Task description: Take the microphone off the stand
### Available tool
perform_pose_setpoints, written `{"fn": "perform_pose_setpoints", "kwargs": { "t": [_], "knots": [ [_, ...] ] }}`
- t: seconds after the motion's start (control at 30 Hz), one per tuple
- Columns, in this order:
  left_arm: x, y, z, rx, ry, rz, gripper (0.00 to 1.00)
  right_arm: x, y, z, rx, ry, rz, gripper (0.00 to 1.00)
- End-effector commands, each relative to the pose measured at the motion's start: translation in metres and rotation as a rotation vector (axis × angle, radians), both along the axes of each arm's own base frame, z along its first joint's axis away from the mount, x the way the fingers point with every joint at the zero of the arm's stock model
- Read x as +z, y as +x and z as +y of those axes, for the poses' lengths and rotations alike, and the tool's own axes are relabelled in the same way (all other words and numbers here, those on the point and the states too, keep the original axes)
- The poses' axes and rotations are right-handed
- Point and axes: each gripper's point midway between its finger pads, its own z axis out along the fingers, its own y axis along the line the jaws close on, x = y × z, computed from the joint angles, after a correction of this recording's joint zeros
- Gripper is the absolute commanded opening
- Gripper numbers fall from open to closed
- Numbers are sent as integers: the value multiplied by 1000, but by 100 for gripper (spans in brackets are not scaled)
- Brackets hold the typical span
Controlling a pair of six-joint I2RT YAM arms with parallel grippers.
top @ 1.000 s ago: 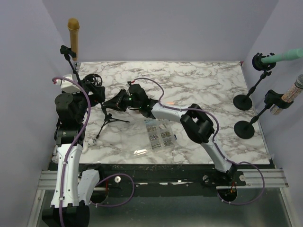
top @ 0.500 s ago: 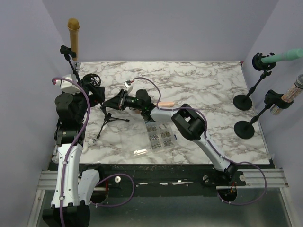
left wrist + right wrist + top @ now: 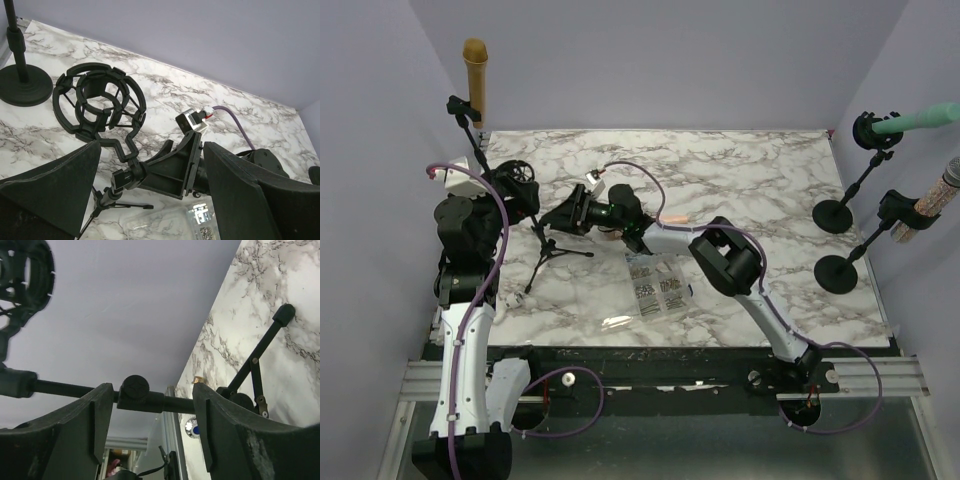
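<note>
A black tripod stand [image 3: 552, 250] stands at the left of the marble table, and its shock-mount ring [image 3: 97, 102] is empty. A small pinkish microphone [image 3: 672, 217] lies on the table just behind the right forearm. My right gripper [image 3: 578, 210] is open at the stand's upper pole. In the right wrist view that pole and its knob [image 3: 136, 387] run across the gap between the fingers [image 3: 152, 405]. My left gripper [image 3: 152, 165] is open just left of the stand, nothing between its fingers. The right gripper [image 3: 185, 165] shows beyond them.
A clear plastic box of small parts [image 3: 655, 285] lies in front of the right arm. A tan microphone on a stand [image 3: 474, 70] is at the back left. Two more stands with a green [image 3: 920, 120] and a glittery microphone [image 3: 935, 200] stand at the right edge.
My right gripper has gone from shut to open and has turned a little at the stand's pole. The left arm has stayed where it was.
</note>
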Motion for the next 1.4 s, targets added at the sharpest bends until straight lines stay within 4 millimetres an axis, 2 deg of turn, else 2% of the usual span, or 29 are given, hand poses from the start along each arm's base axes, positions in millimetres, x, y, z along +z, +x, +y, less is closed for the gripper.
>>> {"fn": "perform_pose_setpoints", "kwargs": {
  "t": [0.0,0.07,0.2,0.37,0.53,0.77,0.97,1.17,1.27,1.37],
  "knots": [
    [0,1,-2,-21,-5,-13,86,28,2,-16,-25,-47,-23,75],
    [-2,3,-3,-29,-7,-1,86,33,2,-23,-47,-69,-62,80],
    [-4,4,-1,-23,-6,4,85,48,2,-35,-75,-68,-16,86],
    [-5,4,-2,-30,-3,8,85,49,4,-53,-145,-153,-18,89],
    [-12,9,-7,-57,-8,37,85,59,6,-80,-203,-243,-63,91],
    [-27,15,-6,-40,9,84,85,87,-6,-138,-280,-390,-234,94],
    [-37,18,-13,-60,20,105,85,105,-25,-199,-364,-563,-420,96],
    [-43,20,-9,-37,27,104,87,91,-33,-280,-522,-832,-509,97],
    [-37,21,-12,-45,2,93,91,88,-44,-299,-528,-870,-550,98],
    [-17,23,-17,-76,-25,64,93,85,-53,-307,-516,-864,-575,99]
  ]
}}
